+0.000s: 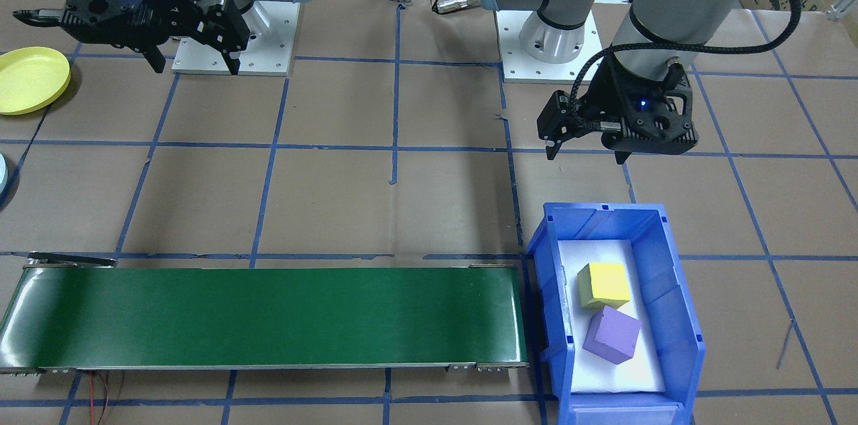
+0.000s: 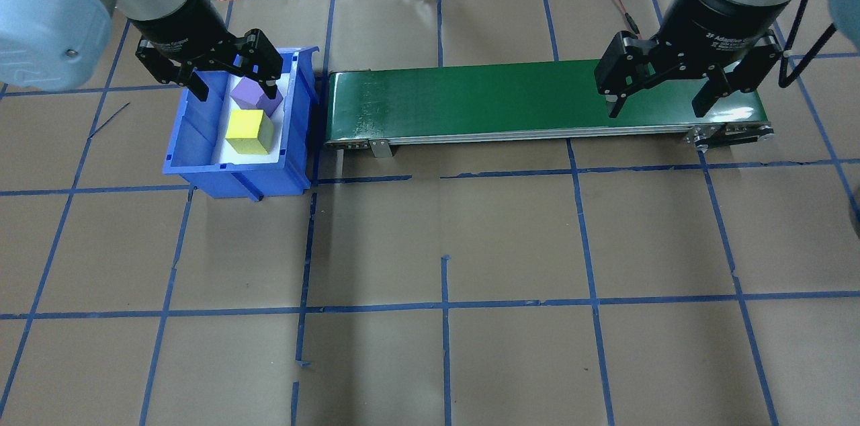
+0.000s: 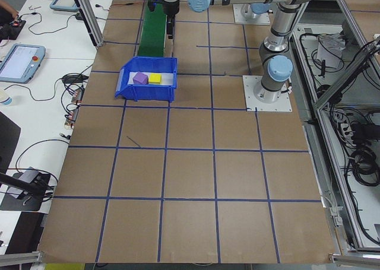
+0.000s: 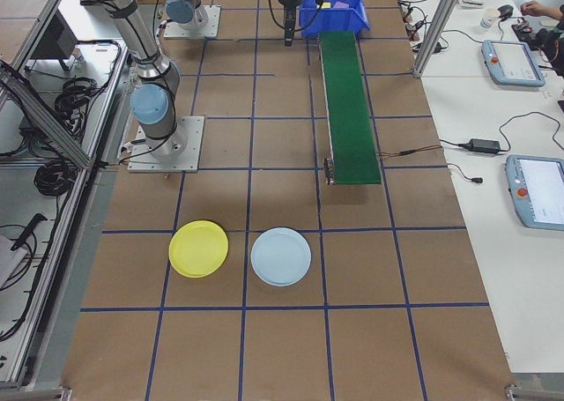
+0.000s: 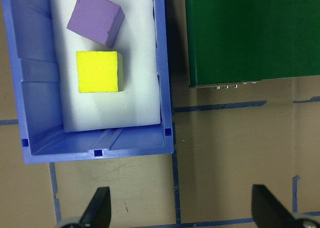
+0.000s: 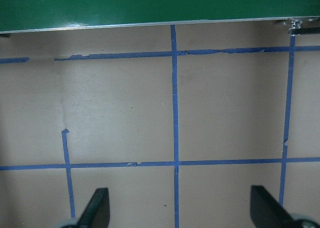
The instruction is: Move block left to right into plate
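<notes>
Block choice is my first worry: two foam cubes sit in the blue bin at the left end of the green conveyor, a yellow block and a purple block, corner almost against corner on the white liner. The task does not say which one, so I judge either could be meant, and a descent between them could catch both or knock one askew.

My left hand hangs above the bin with its jaws spread wide and nothing between them; the wrist view shows both fingertips well short of the bin's near wall. If I drop straight from here I would land on the desk or clip the bin rim, which could tip or shove the bin against the conveyor. The purple block also lies turned at an angle, so jaws closing square to the bin may squeeze it across corners and let it twist out.

My right hand waits open and empty over the bare desk beside the conveyor. The yellow plate lies on the desk well past the conveyor's far end, right beside a pale blue plate. A careless release could put the block in the wrong plate, or let the light foam bounce off the shallow rim.
</notes>
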Robot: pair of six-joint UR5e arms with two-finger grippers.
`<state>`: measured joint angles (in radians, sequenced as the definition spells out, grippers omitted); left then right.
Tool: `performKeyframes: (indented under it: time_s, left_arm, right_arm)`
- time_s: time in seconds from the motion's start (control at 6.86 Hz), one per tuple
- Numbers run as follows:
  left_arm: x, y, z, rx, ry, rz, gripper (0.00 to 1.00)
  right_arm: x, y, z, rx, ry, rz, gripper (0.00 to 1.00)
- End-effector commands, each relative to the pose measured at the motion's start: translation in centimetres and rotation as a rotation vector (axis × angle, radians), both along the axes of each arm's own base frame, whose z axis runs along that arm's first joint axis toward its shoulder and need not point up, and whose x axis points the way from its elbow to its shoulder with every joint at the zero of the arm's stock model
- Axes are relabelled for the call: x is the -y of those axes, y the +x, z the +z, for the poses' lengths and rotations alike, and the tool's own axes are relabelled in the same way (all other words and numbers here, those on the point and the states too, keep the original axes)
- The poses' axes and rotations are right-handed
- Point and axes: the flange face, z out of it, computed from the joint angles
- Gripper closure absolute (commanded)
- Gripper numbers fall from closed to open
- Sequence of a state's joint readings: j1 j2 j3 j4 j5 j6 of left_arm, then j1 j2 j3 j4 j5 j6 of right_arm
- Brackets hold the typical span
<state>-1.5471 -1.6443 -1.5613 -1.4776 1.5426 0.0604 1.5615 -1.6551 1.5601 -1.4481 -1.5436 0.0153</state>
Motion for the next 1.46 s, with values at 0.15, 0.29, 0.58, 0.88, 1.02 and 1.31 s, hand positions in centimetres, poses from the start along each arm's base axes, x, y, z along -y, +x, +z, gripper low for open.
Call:
performKeyframes:
  time_s: [0.15,0.29,0.58,0.88,1.02,1.31]
  left_arm:
    - [0.3,0.1,0.3,0.001,-0.015,0.006,0.0]
    - [1.0,1.0,1.0,0.002,-0.034,0.011,0.0]
    - [3.0,1.9,0.6,0.008,-0.103,0.015,0.0]
    - [6.5,3.5,-1.7,0.013,-0.168,0.001,0.0]
    - [8.2,3.8,-4.1,0.009,-0.162,-0.019,0.0]
    - [11.5,5.3,-8.8,0.021,-0.177,-0.079,0.0]
  right_arm:
    - [0.0,0.0,0.0,0.002,0.0,0.0,0.0]
    - [0.0,0.0,0.0,0.002,0.0,0.0,0.0]
    - [0.0,0.0,0.0,0.002,0.0,0.0,0.0]
    - [0.0,0.0,0.0,0.002,0.0,0.0,0.0]
    - [0.0,0.0,0.0,0.003,-0.002,0.0,0.0]
    - [0.0,0.0,0.0,0.002,0.0,0.0,0.0]
